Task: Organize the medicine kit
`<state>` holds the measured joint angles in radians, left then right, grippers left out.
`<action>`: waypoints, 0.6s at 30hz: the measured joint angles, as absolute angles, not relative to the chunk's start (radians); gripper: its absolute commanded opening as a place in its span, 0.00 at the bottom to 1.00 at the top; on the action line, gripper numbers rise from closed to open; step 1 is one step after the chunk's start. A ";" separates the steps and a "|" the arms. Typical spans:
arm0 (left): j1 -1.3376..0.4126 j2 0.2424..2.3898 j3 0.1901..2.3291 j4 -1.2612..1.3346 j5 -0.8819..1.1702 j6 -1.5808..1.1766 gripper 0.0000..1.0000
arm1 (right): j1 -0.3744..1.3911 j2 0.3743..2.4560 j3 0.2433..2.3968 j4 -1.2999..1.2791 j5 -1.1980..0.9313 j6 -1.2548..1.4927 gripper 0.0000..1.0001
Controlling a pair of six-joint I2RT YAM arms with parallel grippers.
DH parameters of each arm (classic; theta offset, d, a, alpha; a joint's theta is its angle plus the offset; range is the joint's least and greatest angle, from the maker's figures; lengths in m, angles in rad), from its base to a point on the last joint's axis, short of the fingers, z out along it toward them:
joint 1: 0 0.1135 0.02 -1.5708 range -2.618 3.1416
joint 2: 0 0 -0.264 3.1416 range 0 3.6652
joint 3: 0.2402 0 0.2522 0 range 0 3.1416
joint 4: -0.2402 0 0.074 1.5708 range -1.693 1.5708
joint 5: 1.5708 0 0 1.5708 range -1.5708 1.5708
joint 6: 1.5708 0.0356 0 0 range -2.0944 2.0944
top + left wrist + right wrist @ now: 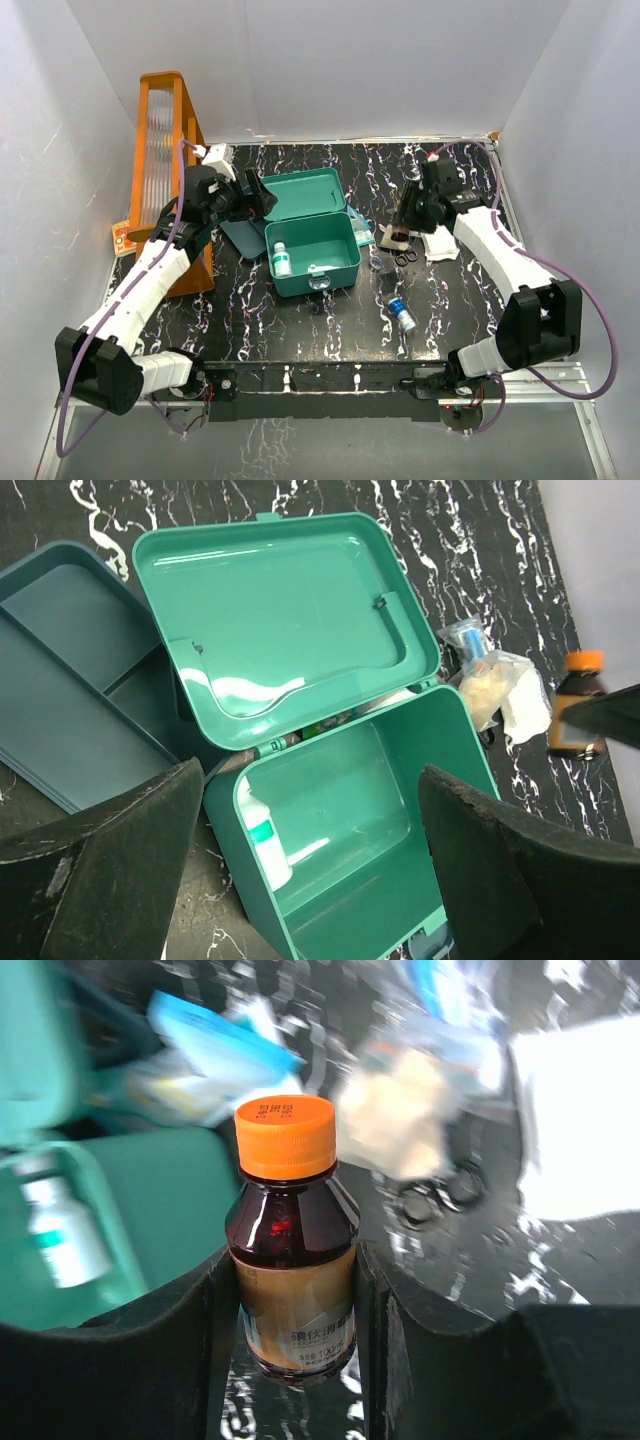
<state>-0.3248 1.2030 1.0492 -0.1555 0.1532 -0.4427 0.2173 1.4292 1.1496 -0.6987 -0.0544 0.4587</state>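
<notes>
The kit (338, 252) sits open near the middle of the tabletop (300, 335), its lid (300, 193) leaning back on the hinge. A white bottle (281, 261) with a green band lies on its side in the left end of the box. No writing on it can be made out. A dark blue tray (238, 238) lies just to the left of the kit, partly under the lid. The orange rack (163, 150) stands at the far left.

The left hand (256, 197) hangs above the lid's left edge with its fingers spread wide, holding nothing.

The right hand (295, 1350) is clamped on a brown bottle (293, 1260), one finger pressed to each side of it. The bottle is upright and has an orange cap (285, 1135). The raised characters on the cap are too blurred to read. The yellowish label carries Chinese characters and "100"; the rest is illegible. This hand is to the right of the kit.

Scissors (406, 257) lie near it on the tabletop, beside a white pad (440, 243). A small blue-and-white vial (401, 314) lies on its side nearer the front. Its print is too small to read.
</notes>
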 measured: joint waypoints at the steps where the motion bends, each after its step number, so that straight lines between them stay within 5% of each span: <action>1: -0.325 1.216 1.049 -0.154 0.153 -0.444 0.87 | 0.224 1.429 1.183 -0.695 -0.075 0.475 0.35; 9: -0.325 1.256 1.048 -0.162 0.135 -0.449 0.82 | 0.372 1.515 1.405 -0.618 -0.157 0.517 0.35; 18: -0.325 1.215 1.011 -0.166 0.083 -0.437 0.78 | 0.653 1.649 1.408 -0.556 -0.128 0.477 0.35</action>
